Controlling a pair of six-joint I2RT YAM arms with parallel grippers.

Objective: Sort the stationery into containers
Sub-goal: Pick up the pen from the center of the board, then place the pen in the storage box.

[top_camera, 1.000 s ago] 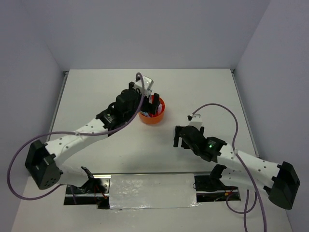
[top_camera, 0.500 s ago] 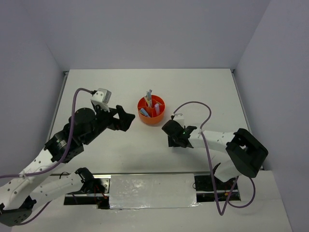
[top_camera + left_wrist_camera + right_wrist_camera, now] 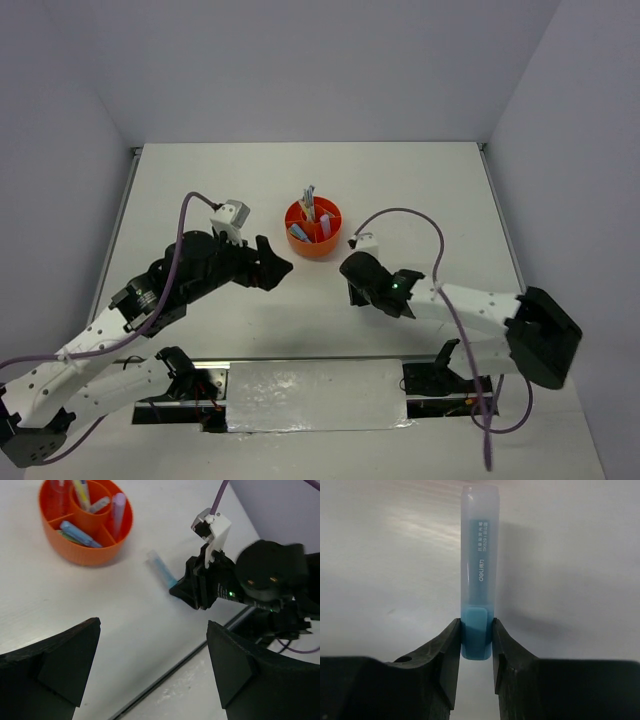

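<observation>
A pale blue marker point(image 3: 479, 570) lies on the white table, and my right gripper point(image 3: 476, 635) is shut on its darker blue end, both fingers pressing its sides. The left wrist view shows the same marker point(image 3: 160, 567) sticking out of the right gripper point(image 3: 177, 587) toward the round orange container point(image 3: 85, 555). That container point(image 3: 340, 237) holds upright pens in its centre and blue and pink markers in its outer compartments. My left gripper point(image 3: 275, 262) hovers left of the container, open and with nothing in it point(image 3: 152, 630).
A shiny metal plate point(image 3: 315, 395) lies at the near edge between the arm bases. Purple cables loop off both arms. Grey walls close in the table on the left, back and right.
The right gripper has closed onto the blue marker. The left arm has pulled away from the container toward the near left, still open.
</observation>
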